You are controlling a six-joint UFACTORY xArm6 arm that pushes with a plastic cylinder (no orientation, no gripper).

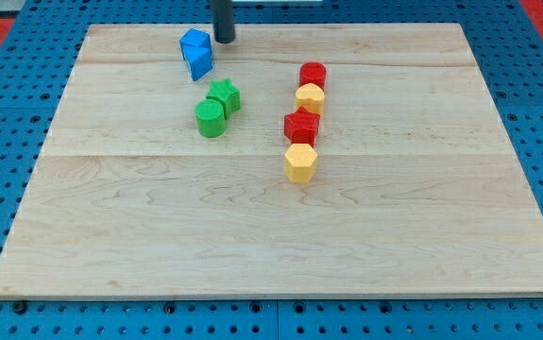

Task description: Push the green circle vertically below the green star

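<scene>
The green circle (211,118) sits on the wooden board (280,227), touching the green star (225,94), which lies just above and to its right. My tip (225,39) is near the view's top, above the star and just right of the blue blocks. It touches neither green block.
Two blue blocks (196,53) are stacked close together at the top left of the green pair. To the right stands a column: red circle (313,75), yellow block (310,96), red star (301,125), yellow hexagon (300,162). Blue pegboard surrounds the board.
</scene>
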